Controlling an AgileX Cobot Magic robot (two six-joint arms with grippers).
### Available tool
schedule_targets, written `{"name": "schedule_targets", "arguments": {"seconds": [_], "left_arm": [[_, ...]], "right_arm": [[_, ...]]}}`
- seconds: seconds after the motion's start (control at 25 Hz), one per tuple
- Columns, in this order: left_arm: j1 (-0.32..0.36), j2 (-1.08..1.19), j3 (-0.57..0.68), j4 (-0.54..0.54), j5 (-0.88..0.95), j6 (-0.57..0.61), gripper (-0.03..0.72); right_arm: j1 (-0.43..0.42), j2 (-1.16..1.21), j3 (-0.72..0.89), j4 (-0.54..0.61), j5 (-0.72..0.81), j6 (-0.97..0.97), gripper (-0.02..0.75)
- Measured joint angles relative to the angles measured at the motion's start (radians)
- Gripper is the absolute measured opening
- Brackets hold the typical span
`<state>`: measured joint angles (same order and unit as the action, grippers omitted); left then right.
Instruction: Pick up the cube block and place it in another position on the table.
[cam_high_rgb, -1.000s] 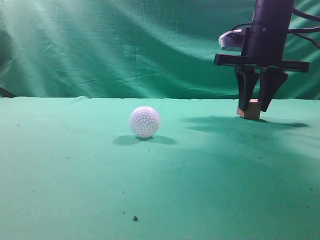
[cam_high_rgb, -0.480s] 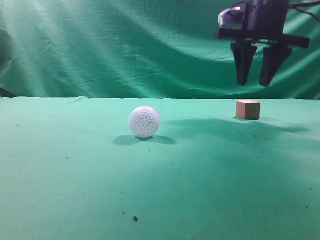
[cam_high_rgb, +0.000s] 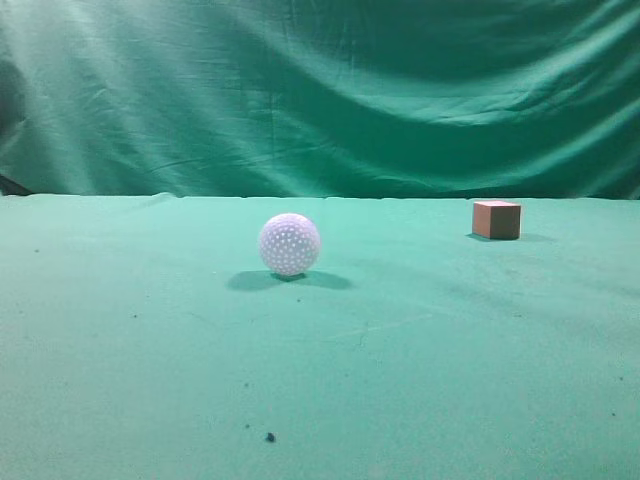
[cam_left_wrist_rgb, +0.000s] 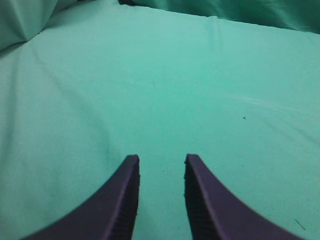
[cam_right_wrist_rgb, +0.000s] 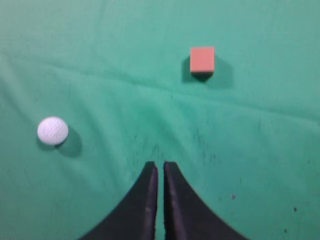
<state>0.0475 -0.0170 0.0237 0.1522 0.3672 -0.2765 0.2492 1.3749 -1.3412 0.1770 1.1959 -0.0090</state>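
Two things on the table: a white dimpled ball and the cube, sitting well apart.
Surroundings: a wrinkled green curtain is hanging behind; dark specks are lying on the near cloth.
In the way: nothing is standing between ball and cube, and nothing is touching the cube.
Cube: reddish-brown, sharp-edged, resting flat toward the far right, casting a small shadow.
Left gripper: fingers are standing apart over bare cloth, holding nothing.
Right gripper: fingers are pressed nearly together, empty, hanging high above the cloth with the cube ahead and the ball off to its left.
Change: half a second ago the right gripper was hanging spread above the cube in the exterior view; now it is gone from there.
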Motion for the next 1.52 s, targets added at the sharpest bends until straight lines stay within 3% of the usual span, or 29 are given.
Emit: {"name": "schedule_targets", "arguments": {"seconds": [0.36, 0.6, 0.8, 0.96, 1.08, 1.28, 1.52], "left_arm": [[0.000, 0.000, 0.000, 0.000, 0.000, 0.000, 0.262], [0.000, 0.000, 0.000, 0.000, 0.000, 0.000, 0.262], [0.000, 0.000, 0.000, 0.000, 0.000, 0.000, 0.262], [0.000, 0.000, 0.000, 0.000, 0.000, 0.000, 0.262], [0.000, 0.000, 0.000, 0.000, 0.000, 0.000, 0.262], [0.000, 0.000, 0.000, 0.000, 0.000, 0.000, 0.262], [0.000, 0.000, 0.000, 0.000, 0.000, 0.000, 0.262]], "right_arm": [[0.000, -0.607, 0.499, 0.011, -0.235, -0.004, 0.000], [0.000, -1.015, 0.595, 0.045, -0.218, -0.030, 0.000], [0.000, -1.333, 0.665, -0.073, -0.308, -0.006, 0.000], [0.000, -1.395, 0.759, -0.193, -0.274, 0.218, 0.000], [-0.026, -1.395, 0.866, -0.209, -0.311, 0.263, 0.000], [-0.121, -1.395, 1.103, -0.226, -0.653, 0.255, 0.000], [-0.134, -1.395, 1.354, -0.243, -0.971, 0.214, 0.000]]}}
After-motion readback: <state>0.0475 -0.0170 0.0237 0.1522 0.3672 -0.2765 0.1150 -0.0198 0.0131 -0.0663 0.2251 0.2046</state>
